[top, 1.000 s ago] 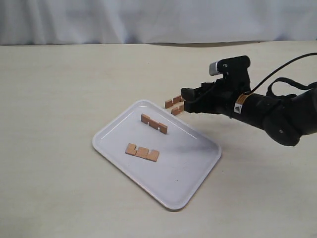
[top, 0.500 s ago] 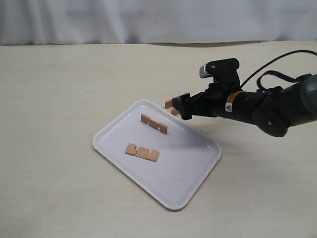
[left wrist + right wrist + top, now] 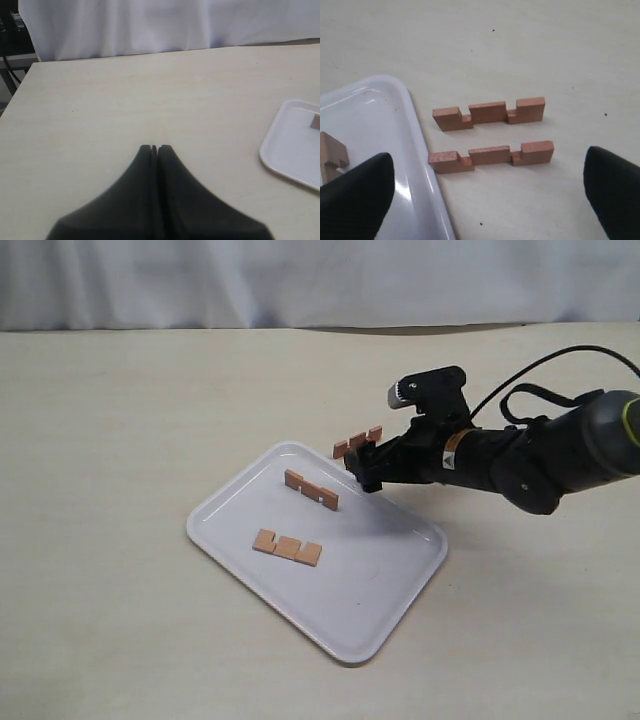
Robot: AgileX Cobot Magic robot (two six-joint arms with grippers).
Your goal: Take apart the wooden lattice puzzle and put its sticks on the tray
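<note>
Right pincer (image 3: 485, 194) hovers with its jaws spread wide and empty above two reddish-brown notched wooden sticks (image 3: 489, 114). These lie side by side on the beige tabletop (image 3: 120, 420), just beside the rim of the large white rectangular plastic tray (image 3: 370, 580). Two further notched sticks (image 3: 311, 490) lie apart on the tray. Left pincer (image 3: 154, 149) is closed on nothing, apart from the tray.
</note>
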